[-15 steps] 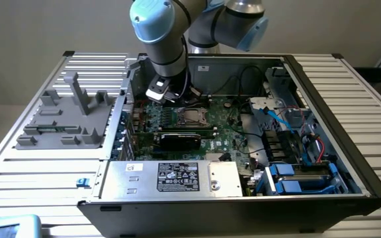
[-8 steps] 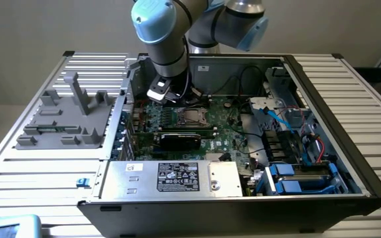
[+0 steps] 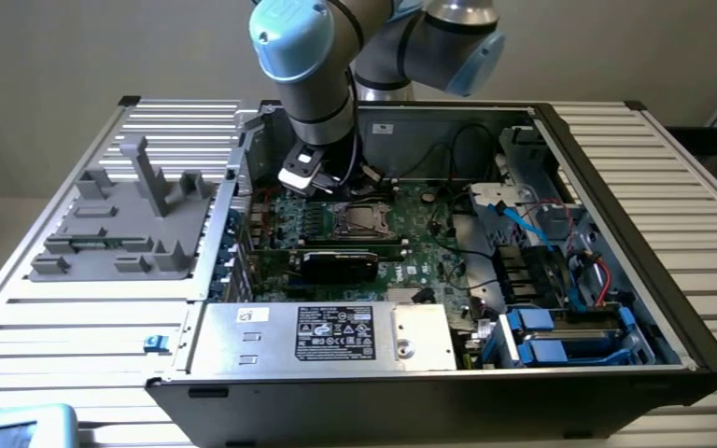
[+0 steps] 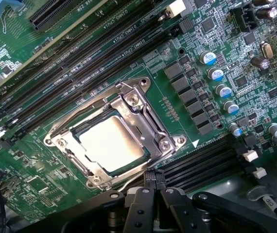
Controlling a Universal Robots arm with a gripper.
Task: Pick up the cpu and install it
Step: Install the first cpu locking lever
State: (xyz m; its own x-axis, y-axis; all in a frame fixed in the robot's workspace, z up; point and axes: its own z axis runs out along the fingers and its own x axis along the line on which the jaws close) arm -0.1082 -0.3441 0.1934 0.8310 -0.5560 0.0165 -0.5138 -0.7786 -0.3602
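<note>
Looking down through the wrist view, I see the cpu already lying flat in the socket, its dull silver top framed by the metal plate, so I judge the pick and the placing to be done. The plate seems to lie down over the chip's edges, but I cannot tell whether its lever is latched, and that is the one part of the install I cannot sign off from here. The gripper carries nothing. Its fingers are clenched together on empty air above the board, close to the socket but apart from the chip, with no contact that I can make out. In the exterior view the arm reaches in from the far side, over the far wall of the case. Its wrist is turned down into the open box, and the tool hangs low, just to the far side of the socket and a little toward the exterior view's left. The graphics card lies just nearer than the socket, and the power supply nearer again, against the near wall. The grey fixture sits on the table at the exterior view's left, well apart from the work.
</note>
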